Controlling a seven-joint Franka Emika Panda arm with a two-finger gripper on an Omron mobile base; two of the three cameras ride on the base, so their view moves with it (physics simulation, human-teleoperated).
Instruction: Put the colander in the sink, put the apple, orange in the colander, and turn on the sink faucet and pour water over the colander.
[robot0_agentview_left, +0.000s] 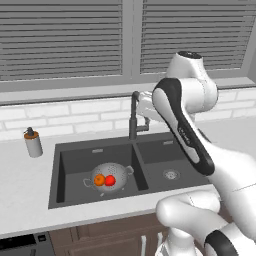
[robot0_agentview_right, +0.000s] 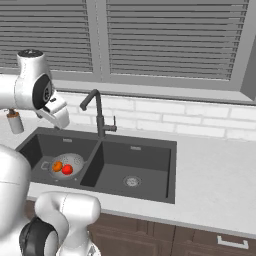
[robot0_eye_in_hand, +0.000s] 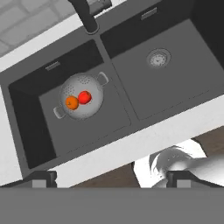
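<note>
The silvery colander (robot0_agentview_left: 113, 169) (robot0_agentview_right: 73, 160) (robot0_eye_in_hand: 83, 83) stands in the left basin of the dark grey sink (robot0_agentview_left: 75, 160) (robot0_agentview_right: 145, 155) (robot0_eye_in_hand: 175, 87). Inside it lie the red apple (robot0_agentview_left: 110, 180) (robot0_agentview_right: 67, 169) (robot0_eye_in_hand: 85, 97) and the orange (robot0_agentview_left: 99, 179) (robot0_agentview_right: 57, 166) (robot0_eye_in_hand: 71, 103), side by side. The faucet (robot0_agentview_left: 133, 117) (robot0_agentview_right: 99, 117) (robot0_eye_in_hand: 87, 17) rises behind the divider, and no water runs from its spout. My gripper (robot0_eye_in_hand: 111, 178) hangs high over the sink's front edge, open and holding nothing. In the left base view my own arm partly hides the hand.
A soap dispenser (robot0_agentview_left: 33, 142) (robot0_agentview_right: 15, 121) stands on the counter left of the sink. The right basin holds just its drain (robot0_agentview_left: 171, 174) (robot0_agentview_right: 132, 181) (robot0_eye_in_hand: 158, 57). A brick backsplash and a blinded window lie behind. Pale counter stretches to the right.
</note>
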